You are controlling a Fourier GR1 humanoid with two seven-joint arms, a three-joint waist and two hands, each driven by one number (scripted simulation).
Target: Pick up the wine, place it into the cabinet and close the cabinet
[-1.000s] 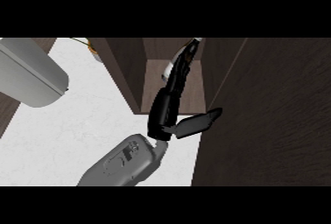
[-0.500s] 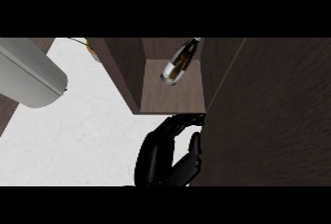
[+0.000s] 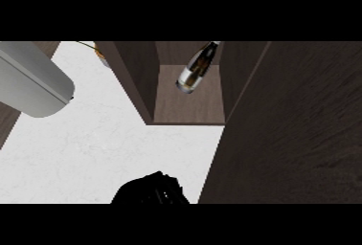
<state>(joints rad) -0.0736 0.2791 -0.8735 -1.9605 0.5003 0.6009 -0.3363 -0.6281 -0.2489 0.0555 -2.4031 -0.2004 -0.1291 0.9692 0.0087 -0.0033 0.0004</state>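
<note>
Wine bottle (image 3: 197, 69) sits in the open compartment of a dark-wood cabinet (image 3: 290, 134) standing on a white marbled counter (image 3: 92, 153). It is dark glass with a pale band near its wide end, and it slants with the neck toward the view's top. The black left hand (image 3: 152, 190) is low at the bottom edge, well apart from the bottle. I cannot tell how its fingers are set.

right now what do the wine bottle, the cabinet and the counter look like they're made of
Wine bottle: probably glass, dark and glossy, with bright highlights towards its base.
Cabinet: dark brown wood or wood veneer, matte, with faint lengthwise grain streaks.
Counter: white stone, perhaps marble, smooth, with faint grey veining.
</note>
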